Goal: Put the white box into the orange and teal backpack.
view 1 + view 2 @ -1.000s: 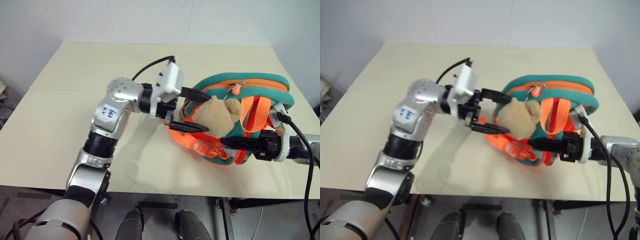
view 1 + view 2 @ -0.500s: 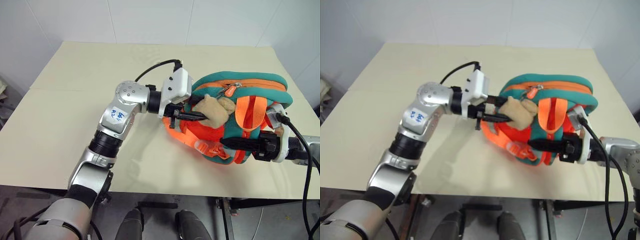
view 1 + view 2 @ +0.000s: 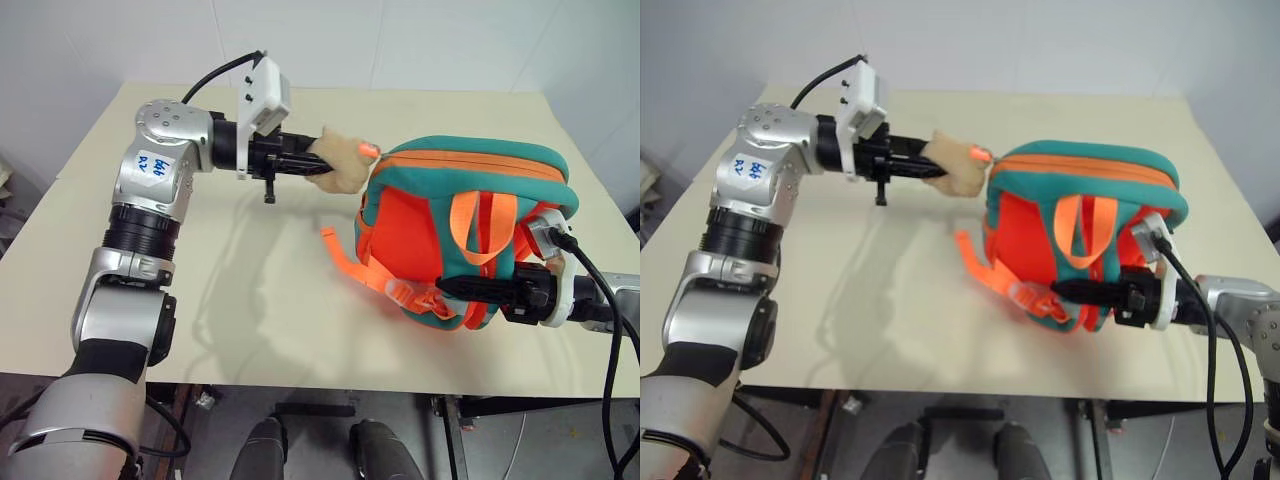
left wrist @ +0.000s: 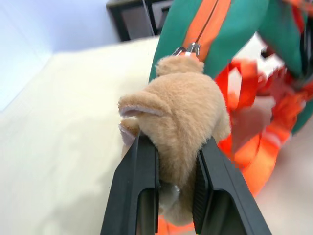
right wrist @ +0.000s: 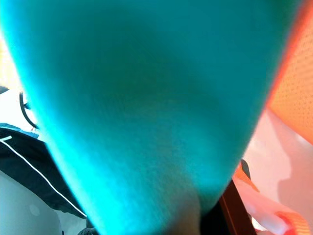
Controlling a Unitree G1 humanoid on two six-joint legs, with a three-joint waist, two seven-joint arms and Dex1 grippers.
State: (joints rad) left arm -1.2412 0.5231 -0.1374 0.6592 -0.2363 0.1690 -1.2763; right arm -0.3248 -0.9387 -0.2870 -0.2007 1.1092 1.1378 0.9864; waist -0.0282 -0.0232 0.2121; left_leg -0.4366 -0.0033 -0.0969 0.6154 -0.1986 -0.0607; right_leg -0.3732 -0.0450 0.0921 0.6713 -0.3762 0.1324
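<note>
Left gripper (image 3: 318, 160) pulled leftward — gripping plush animal (image 3: 343, 165).

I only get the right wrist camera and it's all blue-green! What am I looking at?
Observer: That's the orange and teal backpack, right up close. The right gripper is shut on its bottom edge.
Operator: What's my other arm doing?
Observer: The left gripper is pinching the tan plush animal that hangs from the backpack, holding it up off the table.
Operator: Is the zipper open?
Observer: The zipper along the top looks closed.
</note>
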